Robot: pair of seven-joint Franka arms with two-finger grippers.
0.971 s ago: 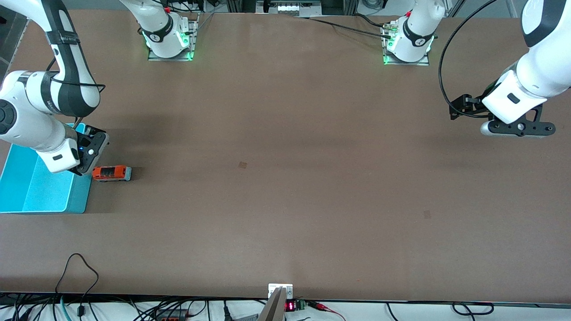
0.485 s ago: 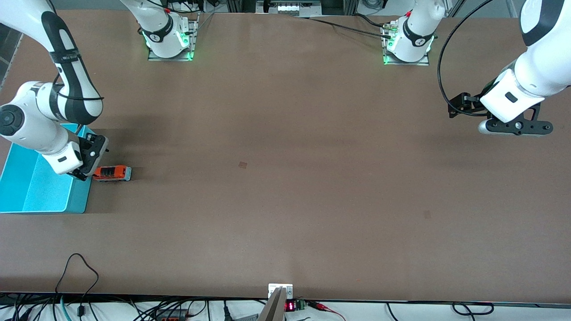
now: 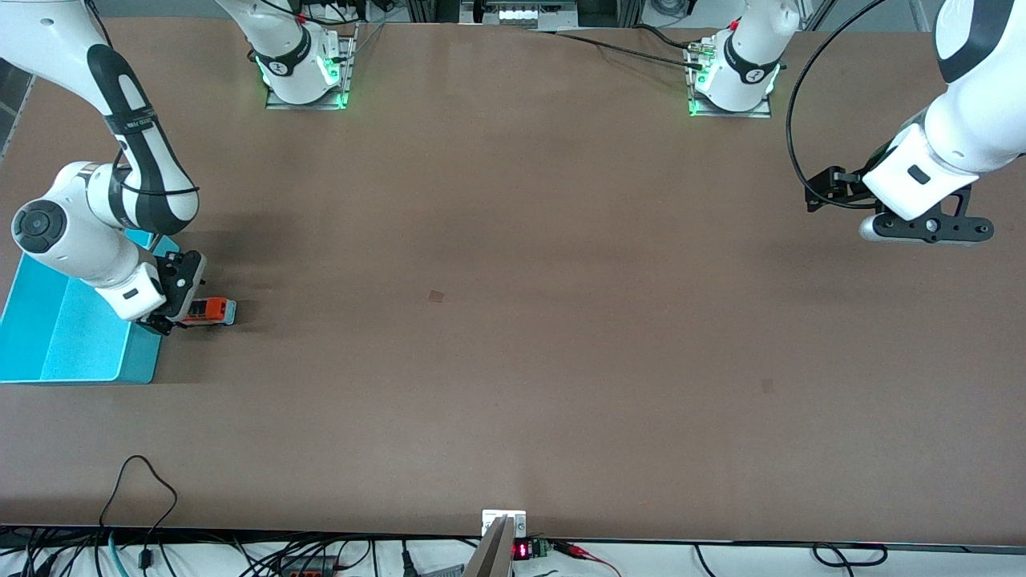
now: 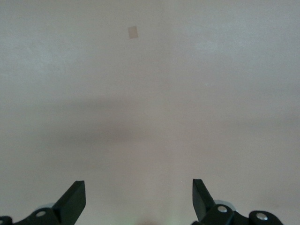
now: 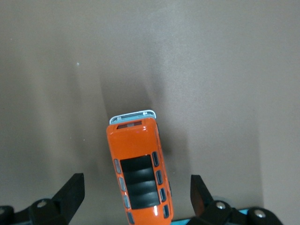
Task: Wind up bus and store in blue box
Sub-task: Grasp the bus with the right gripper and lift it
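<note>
The small orange bus (image 3: 210, 309) with dark roof windows stands on the table just beside the blue box (image 3: 48, 340), at the right arm's end of the table. My right gripper (image 3: 180, 308) is low over the bus end nearest the box, fingers open. In the right wrist view the bus (image 5: 138, 170) lies between the open fingertips (image 5: 75, 190), not touched by either. My left gripper (image 3: 930, 228) hangs open and empty above bare table at the left arm's end; its wrist view shows only table between its fingertips (image 4: 75, 194).
The right arm's wrist hangs over the blue box's wall (image 3: 152, 240). A small darker patch (image 3: 436, 296) marks the table's middle. Cables (image 3: 140, 497) lie along the table edge nearest the front camera. The arm bases (image 3: 304, 68) stand along the farthest edge.
My right gripper has come from over the box wall toward the bus and lower, now straddling the bus end. The bus has not moved. The left arm is nearly still.
</note>
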